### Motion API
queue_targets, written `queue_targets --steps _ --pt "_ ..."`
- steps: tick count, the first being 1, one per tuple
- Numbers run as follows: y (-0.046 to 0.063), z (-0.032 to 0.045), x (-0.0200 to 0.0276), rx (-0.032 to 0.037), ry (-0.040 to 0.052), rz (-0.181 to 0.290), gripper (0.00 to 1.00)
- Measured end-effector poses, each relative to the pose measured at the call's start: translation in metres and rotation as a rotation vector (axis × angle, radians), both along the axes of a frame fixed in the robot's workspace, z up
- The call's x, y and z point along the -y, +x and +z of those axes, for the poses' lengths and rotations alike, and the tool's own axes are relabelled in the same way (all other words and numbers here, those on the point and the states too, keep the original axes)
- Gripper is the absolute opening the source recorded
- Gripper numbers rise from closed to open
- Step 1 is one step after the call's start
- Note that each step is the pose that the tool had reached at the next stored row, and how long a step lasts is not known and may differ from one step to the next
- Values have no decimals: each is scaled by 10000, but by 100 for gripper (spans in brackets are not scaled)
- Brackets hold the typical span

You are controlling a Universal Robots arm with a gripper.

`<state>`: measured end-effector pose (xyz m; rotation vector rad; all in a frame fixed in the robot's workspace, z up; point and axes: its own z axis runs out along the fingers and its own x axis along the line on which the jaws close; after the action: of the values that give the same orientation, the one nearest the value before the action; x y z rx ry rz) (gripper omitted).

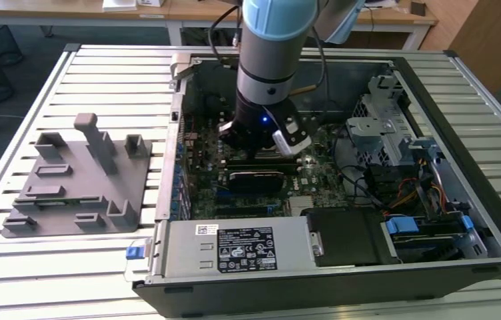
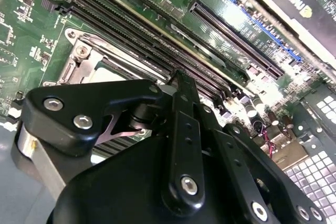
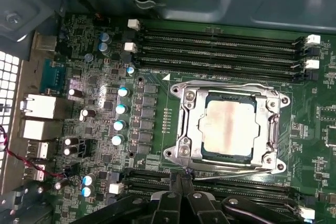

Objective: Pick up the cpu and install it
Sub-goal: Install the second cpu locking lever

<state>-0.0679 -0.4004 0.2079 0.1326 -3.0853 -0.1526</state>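
Slatted counter, open computer case; cpu seated in socket; claw clenched, empty, just beside socket.

— Cpu lid: pale brushed metal, dull sheen, framed by a shiny steel socket bracket.
— Around it, glossy green motherboard; matt black plastic memory slots. Gripper links: satin black, bright steel screws.

Fingers partly cut off

Room above the cpu is open — memory slots flank its socket frame.
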Motion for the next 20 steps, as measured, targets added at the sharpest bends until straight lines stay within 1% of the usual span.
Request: queue_targets --steps 5,7,13,20 --pt "-14 -9 16 0 54 -1 11" --pt "-22 -13 17 0 90 -1 11" --pt "-46 -47 16 0 250 15 11" --pt "-49 -99 17 1 430 22 11"
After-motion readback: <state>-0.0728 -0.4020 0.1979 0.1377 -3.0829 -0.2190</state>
